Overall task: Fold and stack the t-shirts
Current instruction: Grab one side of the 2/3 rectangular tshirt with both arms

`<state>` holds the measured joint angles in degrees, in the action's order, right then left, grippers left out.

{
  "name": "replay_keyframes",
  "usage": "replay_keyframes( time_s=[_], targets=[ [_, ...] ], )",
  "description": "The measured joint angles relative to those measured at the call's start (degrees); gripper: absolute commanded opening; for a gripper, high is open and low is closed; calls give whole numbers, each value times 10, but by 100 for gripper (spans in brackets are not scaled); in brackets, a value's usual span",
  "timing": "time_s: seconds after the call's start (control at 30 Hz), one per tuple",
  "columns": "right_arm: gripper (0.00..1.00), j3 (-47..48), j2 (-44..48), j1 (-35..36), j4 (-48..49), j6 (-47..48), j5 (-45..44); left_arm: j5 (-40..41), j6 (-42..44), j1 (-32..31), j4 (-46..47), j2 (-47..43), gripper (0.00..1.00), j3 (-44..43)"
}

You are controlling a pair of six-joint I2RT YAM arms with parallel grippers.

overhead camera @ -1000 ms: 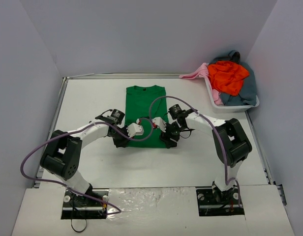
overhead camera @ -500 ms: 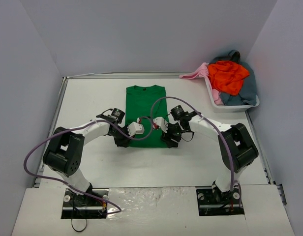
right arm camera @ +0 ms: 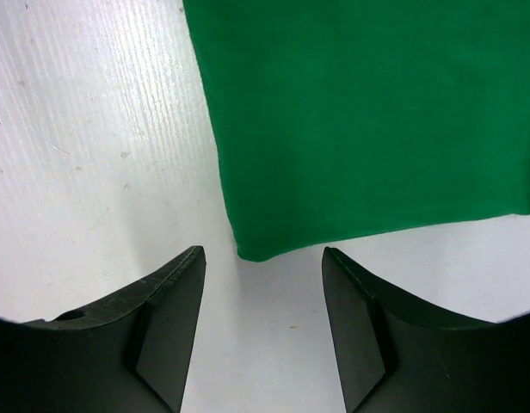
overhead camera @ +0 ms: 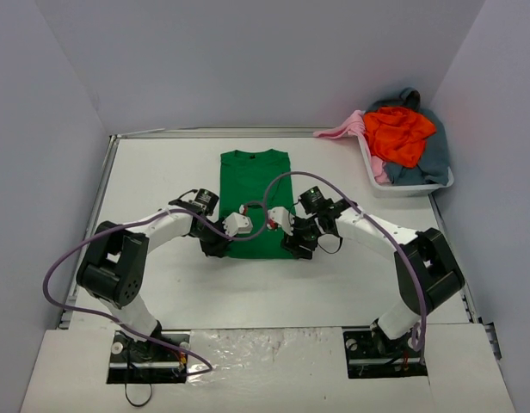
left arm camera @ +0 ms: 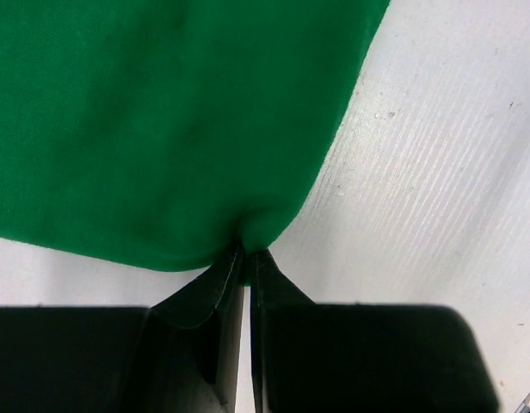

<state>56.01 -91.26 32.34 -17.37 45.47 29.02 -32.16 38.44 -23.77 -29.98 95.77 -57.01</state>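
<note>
Where left gripper pinches green t-shirt, corner hidden

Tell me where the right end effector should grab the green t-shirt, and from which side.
On the green t-shirt, take the near right corner, coming in low from the near side. It lies flat, so likely only an edge offers purchase, and that corner sits ahead of the open right end effector. The left end effector is shut on the other near corner.

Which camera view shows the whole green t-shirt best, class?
Top external: the green t-shirt shows nearly whole, lying flat. Left wrist shows only one corner pinched in the shut left claw; right wrist shows only another corner at the open right claw.
</note>
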Motion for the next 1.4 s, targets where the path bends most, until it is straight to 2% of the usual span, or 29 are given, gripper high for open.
replay_keyframes(
  time_s=[0.6,0.63,0.73,0.87,0.93,1.23,1.4],
  targets=[
    [49,-5,-70,8,18,21,18,-13,-12,10,-1,7,2,-4],
    [47,-5,-71,8,20,21,18,-13,-12,10,-1,7,2,-4],
    [32,-5,-73,8,28,24,16,-14,-11,10,-1,7,2,-4],
    [8,-2,-77,8,39,26,9,-16,-12,12,-2,7,2,-4],
    [1,-2,-78,8,43,24,6,-17,-12,14,-3,7,2,-4],
    [0,1,-77,12,40,10,-5,-13,-11,16,-16,5,2,-5],
    [0,10,-75,19,-2,10,-5,-13,-3,17,-47,-3,2,-5]
  ],
)
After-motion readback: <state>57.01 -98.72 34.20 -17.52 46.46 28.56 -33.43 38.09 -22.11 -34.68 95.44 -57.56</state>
